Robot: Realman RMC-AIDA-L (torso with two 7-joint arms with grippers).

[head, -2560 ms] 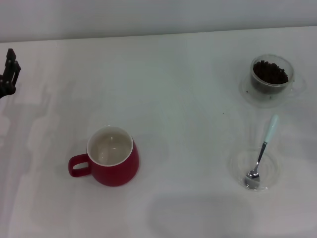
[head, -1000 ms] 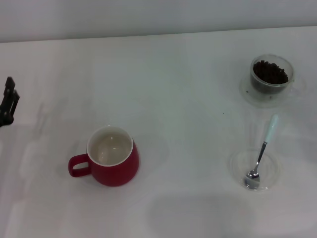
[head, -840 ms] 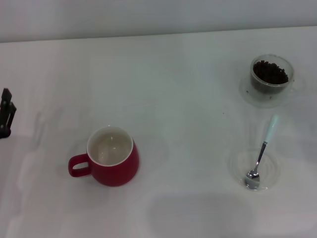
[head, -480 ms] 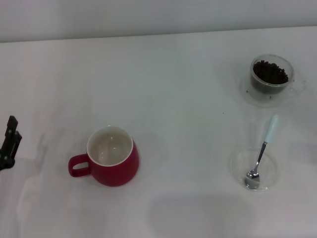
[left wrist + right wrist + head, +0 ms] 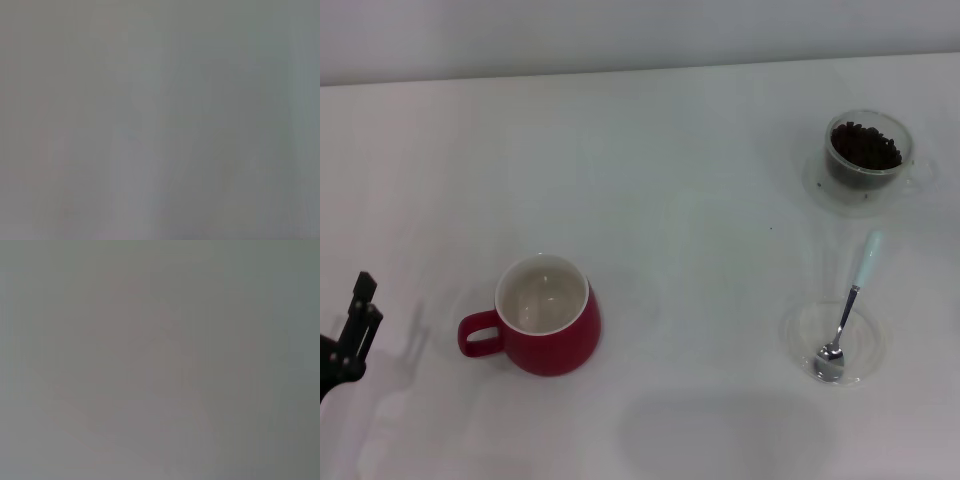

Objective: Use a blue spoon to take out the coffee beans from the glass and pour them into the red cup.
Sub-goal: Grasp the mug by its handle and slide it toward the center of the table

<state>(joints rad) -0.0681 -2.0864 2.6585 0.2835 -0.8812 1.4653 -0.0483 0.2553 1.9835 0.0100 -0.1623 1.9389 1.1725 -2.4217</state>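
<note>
Head view shows us the left end effector (image 5: 350, 335) low at the left edge of the surface (image 5: 670, 200), well nearer the robot than it was a couple of seconds ago, when it stood farther back along that same edge; we cannot tell whether it is wide or narrow, and it holds nothing that we can see. We judge it is coming down toward the red cup; the right arm's end effector is not in view. Nothing of the task has begun: the blue spoon (image 5: 848, 310) lies with its bowl in a shallow clear dish (image 5: 805, 345), handle pointing back toward the glass (image 5: 867, 150), which holds the coffee beans (image 5: 865, 145) and stands on a clear saucer (image 5: 820, 185) near the right edge. The red cup (image 5: 548, 318) sits well apart, left of centre, its inside bare. Between cup and spoon we see open surface, ample for carrying; both wrist views show only grey.
</note>
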